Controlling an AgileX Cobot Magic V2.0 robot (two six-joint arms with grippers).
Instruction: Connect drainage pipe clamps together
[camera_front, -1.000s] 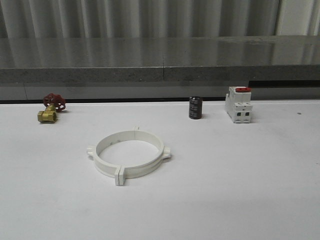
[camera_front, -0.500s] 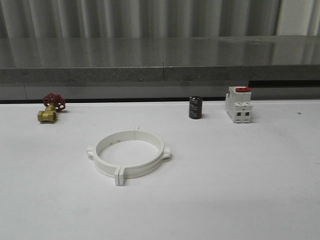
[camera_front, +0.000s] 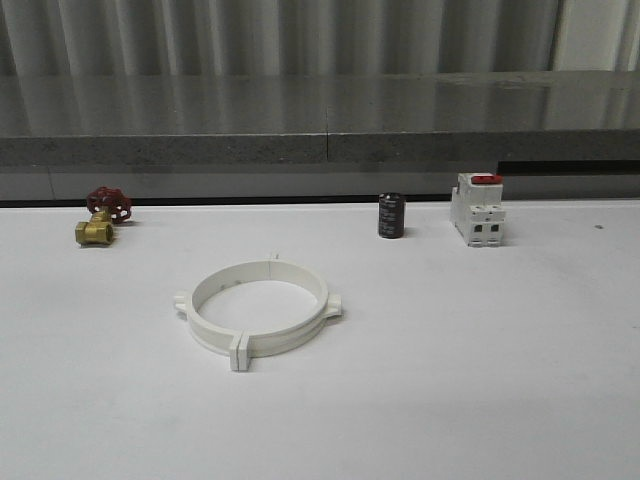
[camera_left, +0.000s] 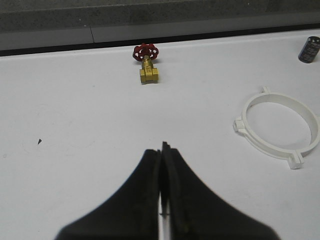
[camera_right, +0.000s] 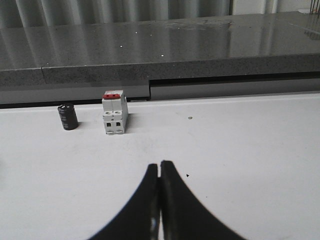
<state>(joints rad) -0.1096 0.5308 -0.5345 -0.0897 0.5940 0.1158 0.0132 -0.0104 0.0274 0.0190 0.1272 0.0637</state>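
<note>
The two white drainage pipe clamps (camera_front: 260, 312) lie joined as one flat ring on the white table, left of centre in the front view, with tabs at the front and lugs at the sides. In the left wrist view the same ring (camera_left: 280, 130) lies off to one side of my left gripper (camera_left: 162, 150), well apart from it. The left gripper is shut with nothing between its black fingers. My right gripper (camera_right: 160, 167) is also shut and empty, hovering over bare table, with no clamp in its view.
A brass valve with a red handwheel (camera_front: 103, 216) sits at the back left. A small black cylinder (camera_front: 391, 216) and a white red-topped breaker (camera_front: 477, 209) stand at the back right. A grey ledge (camera_front: 320, 130) runs behind the table.
</note>
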